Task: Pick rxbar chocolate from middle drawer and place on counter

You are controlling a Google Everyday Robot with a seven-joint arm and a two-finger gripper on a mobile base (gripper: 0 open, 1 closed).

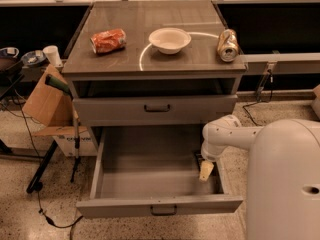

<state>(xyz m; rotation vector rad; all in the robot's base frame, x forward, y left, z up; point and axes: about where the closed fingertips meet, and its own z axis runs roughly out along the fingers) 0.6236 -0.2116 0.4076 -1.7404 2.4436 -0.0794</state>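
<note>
The middle drawer is pulled wide open below the cabinet, and its grey floor is bare where it shows. My gripper reaches down inside the drawer, against its right wall near the front. A small dark shape lies right beside the gripper; I cannot tell whether it is the rxbar chocolate. No bar shows anywhere else. The counter is the glossy top of the cabinet, marked with a pale ring line.
On the counter lie a crushed orange can, a white bowl and a gold can. The upper drawer front is closed. A cardboard box and a stand with cables are at the left. My white arm and base fill the lower right.
</note>
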